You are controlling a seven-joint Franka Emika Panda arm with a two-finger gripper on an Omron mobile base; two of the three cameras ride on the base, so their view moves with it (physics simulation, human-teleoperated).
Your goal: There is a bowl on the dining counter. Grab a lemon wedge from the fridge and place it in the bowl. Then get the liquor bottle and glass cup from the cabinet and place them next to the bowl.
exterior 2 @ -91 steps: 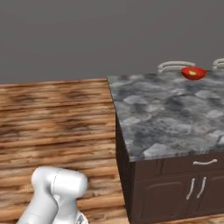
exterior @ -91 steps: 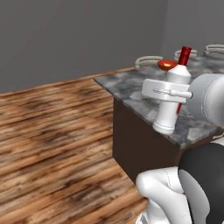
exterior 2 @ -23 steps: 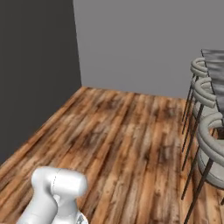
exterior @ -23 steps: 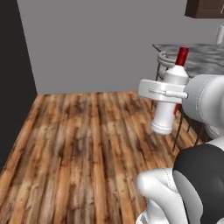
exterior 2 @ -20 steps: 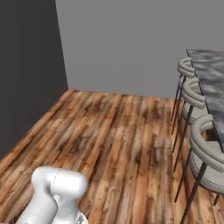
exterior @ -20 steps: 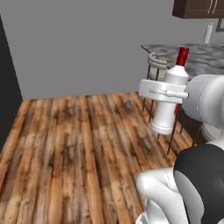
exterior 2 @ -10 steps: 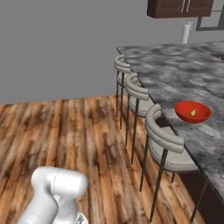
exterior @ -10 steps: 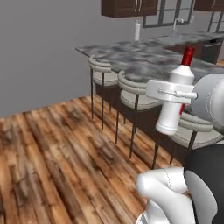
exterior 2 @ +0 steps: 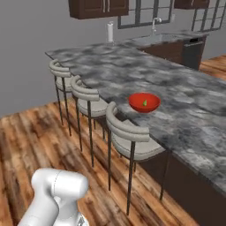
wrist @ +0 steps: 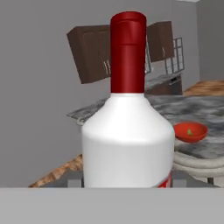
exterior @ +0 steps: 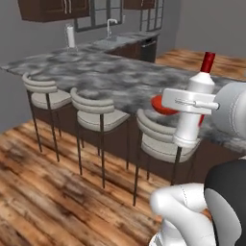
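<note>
The gripper [exterior: 188, 103] grips the liquor bottle [exterior: 192, 113] around its white body, jaws spread wide to either side of it and closed against it; the bottle stands upright in the air above the floor, on the near side of the dining counter [exterior: 105, 79], its red cap [exterior: 207, 61] uppermost; in the hand view the liquor bottle [wrist: 128, 135] sits right before the lens, white shoulders below a red neck.

Just beyond the bottle, three bar stools [exterior 2: 126, 134] with pale curved backs stand in a row along the counter's near edge, on the wooden floor [exterior: 43, 192]; behind the nearest stool the red bowl [exterior 2: 144, 102] rests on the grey marbled counter top, set in a little from the edge, and a small green lemon wedge [exterior 2: 144, 103] lies inside it; in the left base view the bowl [exterior: 161, 104] shows partly behind the gripper.

Farther back, a white paper-towel roll [exterior 2: 110, 32] stands at the far end of the counter; beside it a sink with a tap [exterior 2: 155, 23]; dark wall cabinets [exterior 2: 99, 8] hang above.
</note>
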